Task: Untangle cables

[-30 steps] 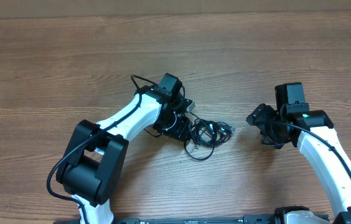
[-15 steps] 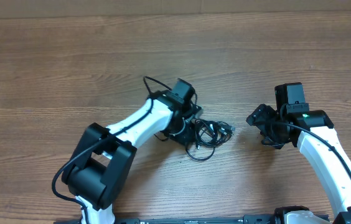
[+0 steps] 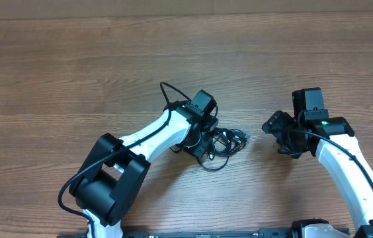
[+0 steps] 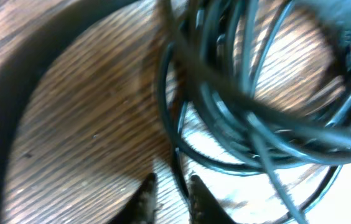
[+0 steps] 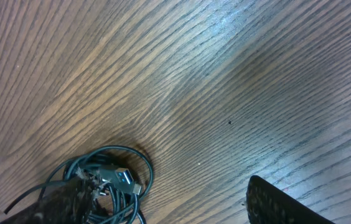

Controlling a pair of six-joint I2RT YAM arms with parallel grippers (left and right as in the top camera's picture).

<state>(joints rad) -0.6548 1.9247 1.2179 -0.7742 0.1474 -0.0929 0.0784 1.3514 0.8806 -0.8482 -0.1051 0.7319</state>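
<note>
The cables (image 3: 229, 140) are a small tangle of thin black cords on the wooden table, just right of my left gripper (image 3: 203, 137). In the left wrist view the loops (image 4: 244, 106) fill the upper right. My left gripper's (image 4: 174, 196) fingertips are close together with one cord strand running between them. My right gripper (image 3: 276, 135) is open and empty, a short way right of the tangle. In the right wrist view the coil (image 5: 110, 180) with a silvery blue-tipped plug (image 5: 126, 177) lies by the left finger of my right gripper (image 5: 175, 202).
The wooden table (image 3: 74, 73) stretches wide behind and to the left of both arms. A thicker black cable fixed to the left arm (image 3: 166, 89) arcs up behind its wrist.
My left arm has moved only a little, its gripper staying at the tangle's left edge. The right arm has not moved.
</note>
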